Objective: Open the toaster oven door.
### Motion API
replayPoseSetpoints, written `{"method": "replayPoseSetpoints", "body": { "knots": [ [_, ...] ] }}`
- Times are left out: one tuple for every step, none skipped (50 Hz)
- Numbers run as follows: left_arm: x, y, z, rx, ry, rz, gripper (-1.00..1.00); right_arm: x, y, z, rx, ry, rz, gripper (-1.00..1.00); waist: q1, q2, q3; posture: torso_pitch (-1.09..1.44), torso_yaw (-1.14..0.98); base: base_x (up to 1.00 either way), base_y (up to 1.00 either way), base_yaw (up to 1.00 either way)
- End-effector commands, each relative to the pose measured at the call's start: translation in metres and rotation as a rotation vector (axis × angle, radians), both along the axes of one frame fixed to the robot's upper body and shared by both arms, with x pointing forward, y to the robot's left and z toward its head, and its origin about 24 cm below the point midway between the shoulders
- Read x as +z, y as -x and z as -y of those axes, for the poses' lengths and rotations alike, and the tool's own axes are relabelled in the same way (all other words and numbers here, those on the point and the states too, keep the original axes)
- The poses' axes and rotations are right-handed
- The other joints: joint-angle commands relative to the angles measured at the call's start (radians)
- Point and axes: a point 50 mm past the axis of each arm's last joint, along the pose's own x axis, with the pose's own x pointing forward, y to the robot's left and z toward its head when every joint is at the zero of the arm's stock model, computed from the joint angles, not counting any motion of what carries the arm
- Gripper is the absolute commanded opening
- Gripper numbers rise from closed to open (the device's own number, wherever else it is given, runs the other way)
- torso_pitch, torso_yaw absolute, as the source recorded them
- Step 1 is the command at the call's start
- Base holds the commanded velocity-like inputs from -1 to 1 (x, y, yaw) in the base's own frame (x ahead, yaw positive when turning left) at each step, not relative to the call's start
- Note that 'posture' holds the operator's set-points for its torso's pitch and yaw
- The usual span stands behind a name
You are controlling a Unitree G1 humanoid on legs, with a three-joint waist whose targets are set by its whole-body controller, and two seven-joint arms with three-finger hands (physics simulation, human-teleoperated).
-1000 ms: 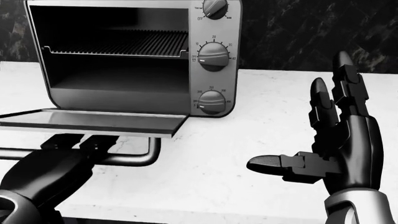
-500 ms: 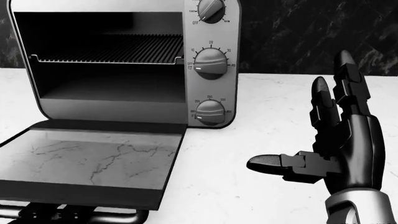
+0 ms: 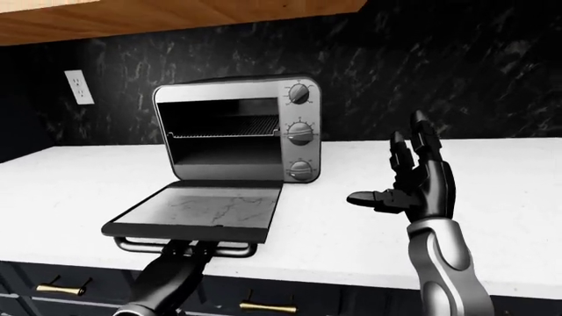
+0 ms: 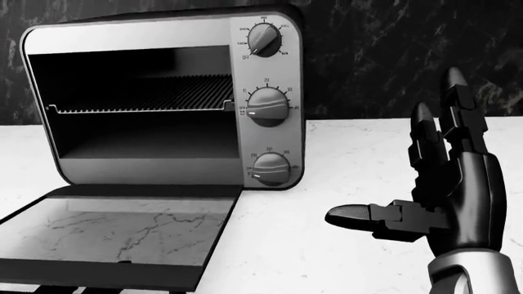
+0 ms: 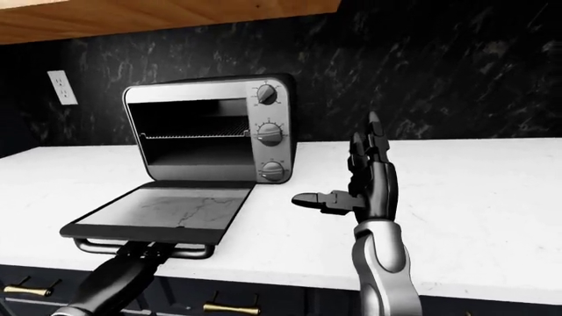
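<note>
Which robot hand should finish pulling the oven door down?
The left hand: it's already at the door handle. The right hand hangs open in the air beside the toaster oven, touching nothing.

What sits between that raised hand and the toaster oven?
Nothing: only bare white counter lies between the right hand and the toaster oven, clearest in the left-eye view.

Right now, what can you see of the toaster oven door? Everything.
The door is fully dropped, hinged at the oven's bottom edge and lying nearly flat above the white counter. It is a dark frame around a glass pane that mirrors a marbled pattern. A metal bar handle runs under its near edge, and the left hand grips that bar from below. Nothing lies on it.
</note>
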Motion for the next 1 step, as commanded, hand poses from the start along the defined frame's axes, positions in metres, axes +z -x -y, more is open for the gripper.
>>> {"method": "replayPoseSetpoints", "body": {
  "knots": [
    [-0.0212,0.0091,0.009,-0.053,0.018,-0.192,1.0,0.0153,0.0013,-0.0019,0.006,0.006,0.079,1.0,-0.003,-0.012,0.022,-0.55,0.0,0.0,0.0,0.0]
  ]
}}
